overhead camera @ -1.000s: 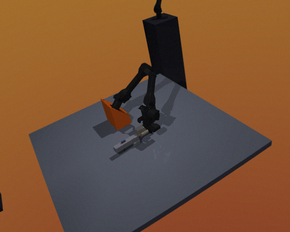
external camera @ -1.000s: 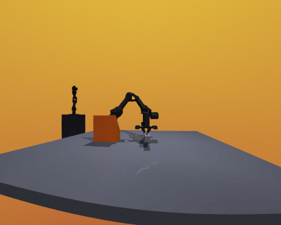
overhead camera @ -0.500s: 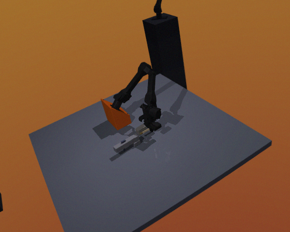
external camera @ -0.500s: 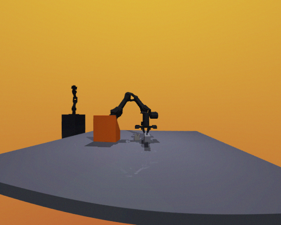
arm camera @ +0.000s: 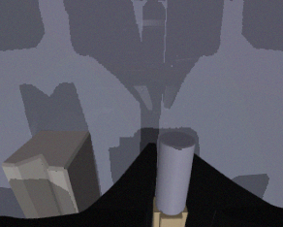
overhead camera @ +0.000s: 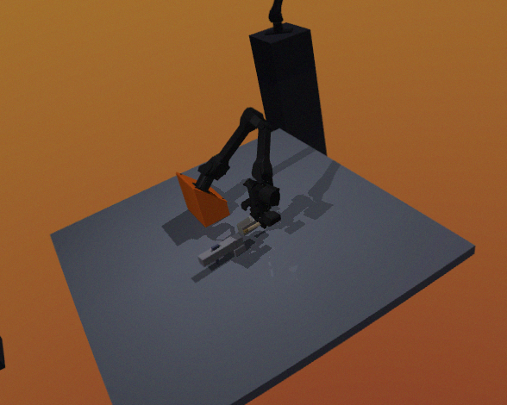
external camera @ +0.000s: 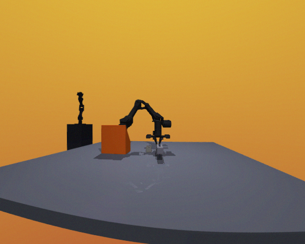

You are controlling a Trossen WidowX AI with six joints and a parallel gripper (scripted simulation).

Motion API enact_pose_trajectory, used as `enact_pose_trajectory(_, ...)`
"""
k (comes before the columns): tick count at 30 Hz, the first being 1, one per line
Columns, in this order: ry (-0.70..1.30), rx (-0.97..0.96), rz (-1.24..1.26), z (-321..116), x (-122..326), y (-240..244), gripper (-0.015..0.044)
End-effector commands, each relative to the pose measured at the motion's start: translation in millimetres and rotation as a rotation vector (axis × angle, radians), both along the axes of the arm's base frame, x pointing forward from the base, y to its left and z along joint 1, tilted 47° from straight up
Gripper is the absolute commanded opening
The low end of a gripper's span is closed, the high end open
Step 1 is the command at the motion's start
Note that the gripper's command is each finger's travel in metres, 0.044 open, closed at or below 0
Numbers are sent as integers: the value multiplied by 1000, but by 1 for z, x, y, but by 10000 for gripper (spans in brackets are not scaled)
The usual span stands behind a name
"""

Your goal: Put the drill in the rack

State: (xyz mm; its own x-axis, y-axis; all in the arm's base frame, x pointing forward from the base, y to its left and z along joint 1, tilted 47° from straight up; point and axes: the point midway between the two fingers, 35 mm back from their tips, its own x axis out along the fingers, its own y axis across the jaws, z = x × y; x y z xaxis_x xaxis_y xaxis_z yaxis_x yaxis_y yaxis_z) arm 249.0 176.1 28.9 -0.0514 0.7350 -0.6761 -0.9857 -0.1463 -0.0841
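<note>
Gripper (overhead camera: 261, 224) (external camera: 158, 145) (arm camera: 164, 150) nearly closed, clamping drill (overhead camera: 251, 227) (arm camera: 174, 175); notched block (overhead camera: 241, 226) (external camera: 148, 149) (arm camera: 63, 150) just left; orange pedestal (overhead camera: 205, 213) (external camera: 113, 139) farther left.

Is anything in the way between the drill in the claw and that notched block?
Nothing visible stands between the drill and the notched block, except the claw's own black finger.

Top, exterior share table (overhead camera: 288, 314) (external camera: 173, 204) — wrist close, downward.
</note>
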Motion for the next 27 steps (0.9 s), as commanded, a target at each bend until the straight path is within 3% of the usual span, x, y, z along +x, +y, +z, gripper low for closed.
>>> enact_pose_trajectory(1,-6,2,2,2,1,-2,0)
enact_pose_trajectory(27,-6,1,2,8,-2,-18,0)
